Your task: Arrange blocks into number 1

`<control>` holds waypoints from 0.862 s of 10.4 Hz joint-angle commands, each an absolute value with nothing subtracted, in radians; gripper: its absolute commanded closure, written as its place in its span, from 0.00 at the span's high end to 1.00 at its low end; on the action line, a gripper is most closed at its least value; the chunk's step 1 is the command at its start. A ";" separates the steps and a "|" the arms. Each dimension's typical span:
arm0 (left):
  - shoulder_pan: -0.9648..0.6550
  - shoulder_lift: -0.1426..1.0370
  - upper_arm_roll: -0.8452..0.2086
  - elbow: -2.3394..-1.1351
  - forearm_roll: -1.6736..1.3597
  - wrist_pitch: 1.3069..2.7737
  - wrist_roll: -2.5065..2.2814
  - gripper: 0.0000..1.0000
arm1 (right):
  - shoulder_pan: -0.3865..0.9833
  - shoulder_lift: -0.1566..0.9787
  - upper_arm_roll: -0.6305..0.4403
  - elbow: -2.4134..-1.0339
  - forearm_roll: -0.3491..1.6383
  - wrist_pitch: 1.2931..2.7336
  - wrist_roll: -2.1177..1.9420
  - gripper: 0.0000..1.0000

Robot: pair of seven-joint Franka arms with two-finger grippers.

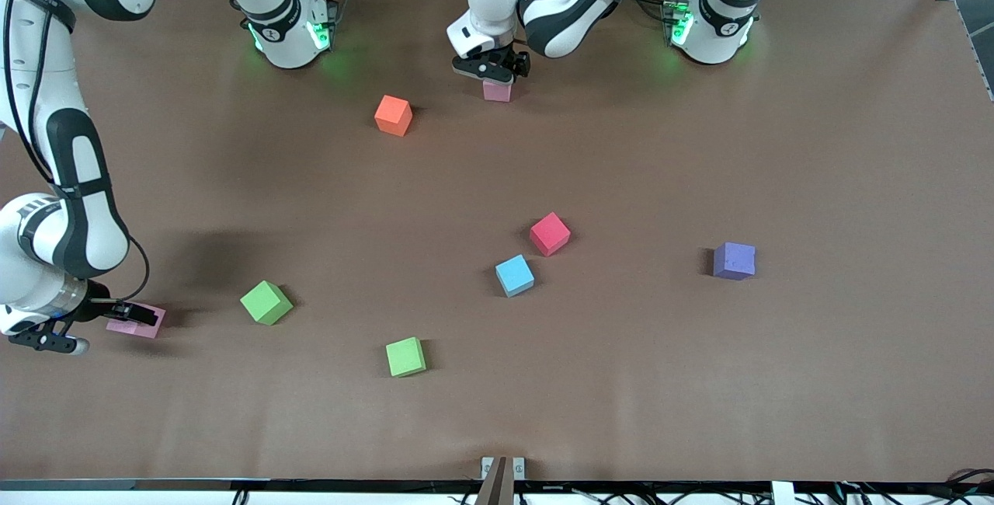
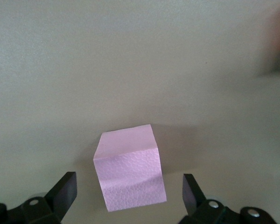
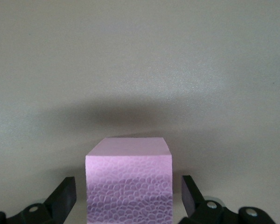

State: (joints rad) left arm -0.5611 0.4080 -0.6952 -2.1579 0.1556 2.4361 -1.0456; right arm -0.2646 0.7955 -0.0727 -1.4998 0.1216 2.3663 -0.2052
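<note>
The light blue block lay near the middle of the brown table and serves as the landmark. The red block sat just beside it, farther from the front camera. The orange block lay well farther still, toward the right arm's end. One green block lay nearer the camera than the blue one; the other green block lay toward the right arm's end. The purple block lay well apart toward the left arm's end.

The left gripper hung over a pink block, fingers spread wide with gaps on both sides, gripping nothing. The right gripper straddled the other pink block, fingers likewise apart and clear of it.
</note>
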 commanded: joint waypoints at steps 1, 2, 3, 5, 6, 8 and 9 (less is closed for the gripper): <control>-0.566 0.425 -0.693 -2.154 0.187 2.447 -1.109 1.00 | -0.270 0.811 -0.066 -1.470 0.141 2.364 -0.204 0.16; -0.566 0.440 -0.693 -2.154 0.187 2.447 -1.132 1.00 | -0.267 0.810 -0.066 -1.471 0.143 2.362 -0.204 0.00; -0.566 0.457 -0.695 -2.152 0.187 2.459 -1.164 1.00 | -0.265 0.808 -0.061 -1.471 0.141 2.355 -0.204 0.00; -0.571 0.488 -0.693 -2.152 0.187 2.496 -1.212 1.00 | -0.256 0.783 -0.054 -1.471 0.140 2.294 -0.198 0.00; -0.574 0.497 -0.690 -2.152 0.187 2.500 -1.226 0.99 | -0.255 0.760 -0.054 -1.471 0.138 2.216 -0.202 0.00; -0.572 0.512 -0.683 -2.152 0.186 2.500 -1.236 0.23 | -0.245 0.700 -0.054 -1.529 0.135 2.197 -0.207 0.00; -0.571 0.521 -0.677 -2.151 0.186 2.500 -1.246 0.00 | -0.227 0.655 -0.055 -1.590 0.135 2.224 -0.207 0.00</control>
